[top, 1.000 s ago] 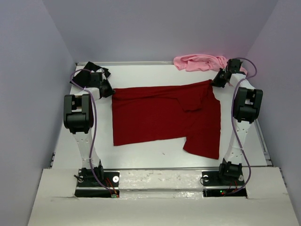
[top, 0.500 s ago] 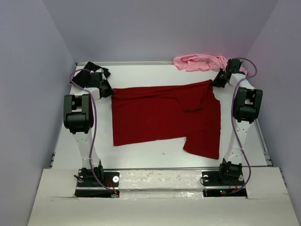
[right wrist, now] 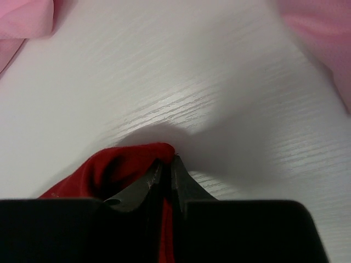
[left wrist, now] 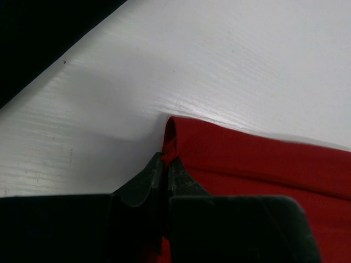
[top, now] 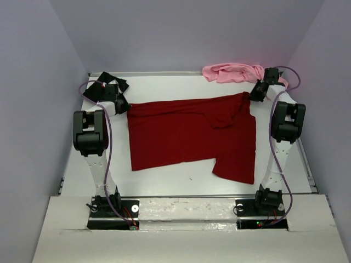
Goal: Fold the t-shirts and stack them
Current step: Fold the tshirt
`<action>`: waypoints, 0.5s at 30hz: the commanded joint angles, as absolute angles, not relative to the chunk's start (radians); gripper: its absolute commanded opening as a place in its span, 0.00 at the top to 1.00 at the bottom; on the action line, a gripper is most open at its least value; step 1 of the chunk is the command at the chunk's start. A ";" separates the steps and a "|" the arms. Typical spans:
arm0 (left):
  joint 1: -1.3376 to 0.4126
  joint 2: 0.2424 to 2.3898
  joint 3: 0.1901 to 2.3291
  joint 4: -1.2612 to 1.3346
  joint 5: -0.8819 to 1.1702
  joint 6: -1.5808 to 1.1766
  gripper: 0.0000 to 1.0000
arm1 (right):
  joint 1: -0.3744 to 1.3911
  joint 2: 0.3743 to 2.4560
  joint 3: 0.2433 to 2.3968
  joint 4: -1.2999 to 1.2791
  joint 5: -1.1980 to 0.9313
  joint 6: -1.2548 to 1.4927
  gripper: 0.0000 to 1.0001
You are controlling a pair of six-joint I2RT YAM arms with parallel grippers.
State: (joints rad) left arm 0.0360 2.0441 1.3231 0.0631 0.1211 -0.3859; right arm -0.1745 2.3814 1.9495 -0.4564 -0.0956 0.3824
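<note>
White table carries the dark red t-shirt, spread across its middle. The left gripper is closed on its 10 o'clock corner, and the right gripper on its 2 o'clock corner. Farther, the black t-shirt lies at 11 o'clock and the bunched light pink t-shirt at 1 o'clock.

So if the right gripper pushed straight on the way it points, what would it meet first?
Probably the bare white tabletop just past the right gripper, shut on the dark red cloth t-shirt; the light pink cloth t-shirt lies aside.
</note>
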 commanded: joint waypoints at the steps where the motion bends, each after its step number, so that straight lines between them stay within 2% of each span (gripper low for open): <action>1: 0.061 1.974 1.336 0.049 0.031 -0.361 0.93 | -0.192 2.347 1.954 -0.489 0.055 0.345 1.00; 3: 0.061 1.974 1.335 0.052 0.041 -0.362 0.93 | -0.192 2.342 1.954 -0.488 0.042 0.348 1.00; 6: 0.060 1.983 1.341 0.074 0.113 -0.359 0.85 | -0.192 2.348 1.963 -0.485 0.008 0.356 1.00; 15: 0.060 1.982 1.341 0.066 0.086 -0.353 0.85 | -0.192 2.341 1.956 -0.477 0.017 0.357 1.00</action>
